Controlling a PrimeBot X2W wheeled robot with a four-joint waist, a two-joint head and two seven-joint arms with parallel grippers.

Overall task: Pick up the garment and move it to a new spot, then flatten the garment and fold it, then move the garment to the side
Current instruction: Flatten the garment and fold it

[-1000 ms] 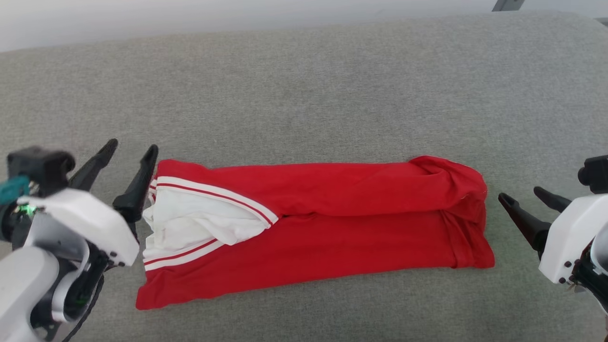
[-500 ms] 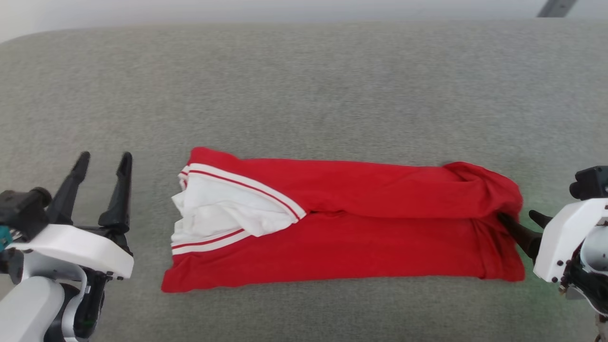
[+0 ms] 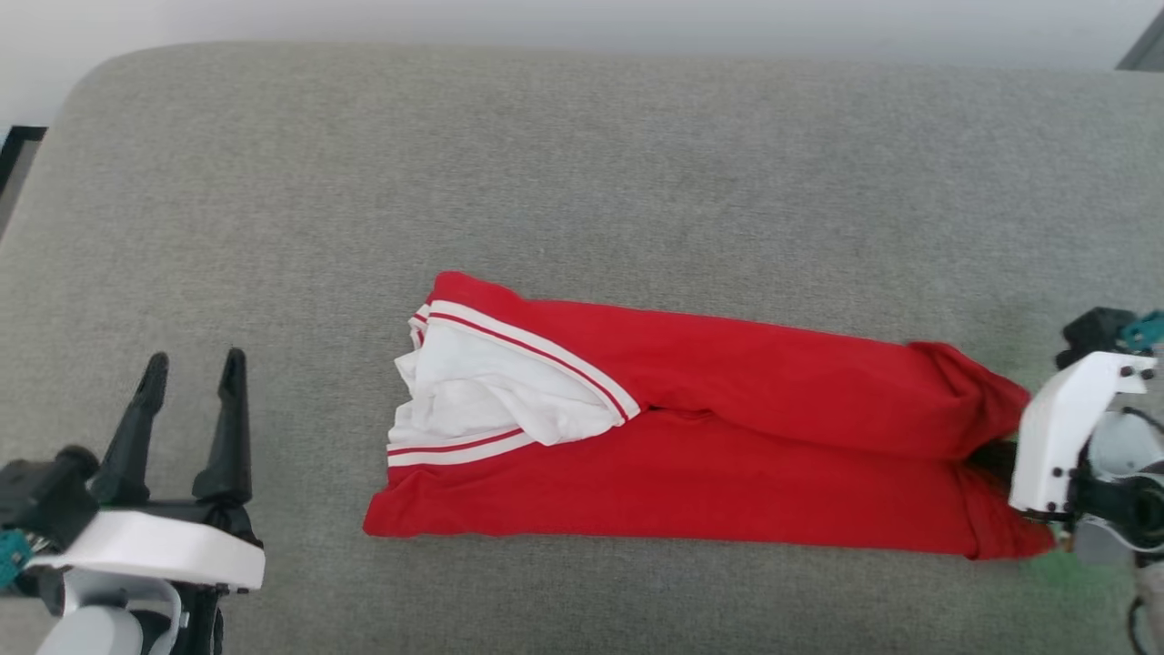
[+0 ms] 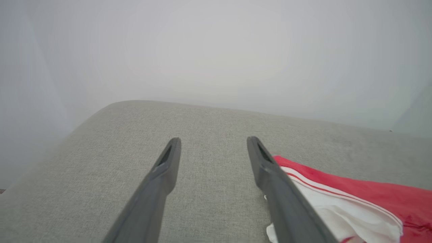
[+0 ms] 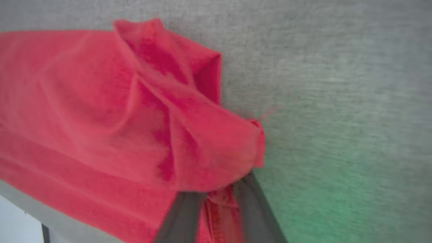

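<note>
The red, thin-fabric T-shirt (image 3: 727, 437) lies folded in a long strip on the grey woven cushion (image 3: 582, 164); we judge it light, limp, quick to sag; our right claw (image 5: 218, 202) pinches its bunched plain-red end; our left claw (image 3: 195, 359) gapes, released, near the white-sleeve end, the other hold worth taking.

Grey fabric-covered bench (image 3: 582, 164) — rounded corner at 10 o'clock. One item lies directly on it — red garment (image 3: 727, 455), folded lengthwise, white sleeve end toward 9 o'clock.
</note>
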